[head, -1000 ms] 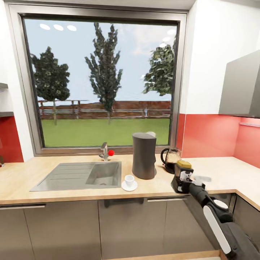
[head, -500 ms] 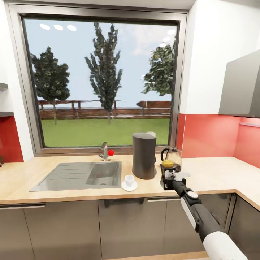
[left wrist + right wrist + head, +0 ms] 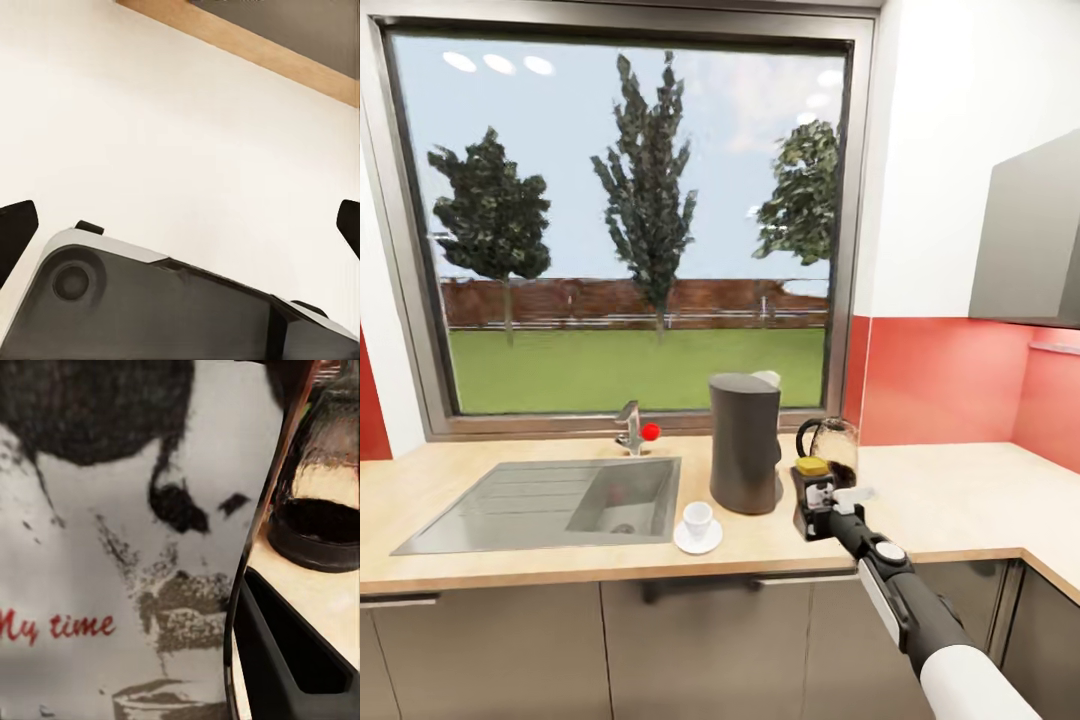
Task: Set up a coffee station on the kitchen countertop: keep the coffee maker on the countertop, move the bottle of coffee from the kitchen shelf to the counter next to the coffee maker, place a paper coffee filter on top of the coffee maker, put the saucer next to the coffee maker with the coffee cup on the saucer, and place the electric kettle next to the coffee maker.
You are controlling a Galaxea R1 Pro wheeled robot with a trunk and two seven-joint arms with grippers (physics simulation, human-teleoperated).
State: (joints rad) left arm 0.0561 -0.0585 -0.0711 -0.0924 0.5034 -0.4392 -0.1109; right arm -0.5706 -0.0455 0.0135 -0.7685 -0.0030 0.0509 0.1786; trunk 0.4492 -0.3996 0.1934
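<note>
The dark grey coffee maker (image 3: 745,445) stands on the kitchen countertop (image 3: 960,500), and a small white piece, the paper coffee filter (image 3: 766,378), peeks over its top. The coffee cup (image 3: 697,516) sits on the saucer (image 3: 698,541) at its front left. The glass electric kettle (image 3: 832,443) stands just right of it. My right gripper (image 3: 817,497) is shut on the yellow-lidded bottle of coffee (image 3: 813,466), low in front of the kettle. The bottle's label (image 3: 112,585) shows close up beside one finger (image 3: 289,660). My left gripper (image 3: 180,225) is open over pale floor.
A steel sink (image 3: 550,495) with a faucet (image 3: 630,428) is set into the counter left of the cup. A large window stands behind, a red backsplash (image 3: 940,380) and a grey wall cabinet (image 3: 1030,240) at the right. The counter turns a corner at far right.
The right arm has carried the bottle leftward, from right of the kettle to just in front of it. The head view has shifted slightly, so the whole scene sits further left.
</note>
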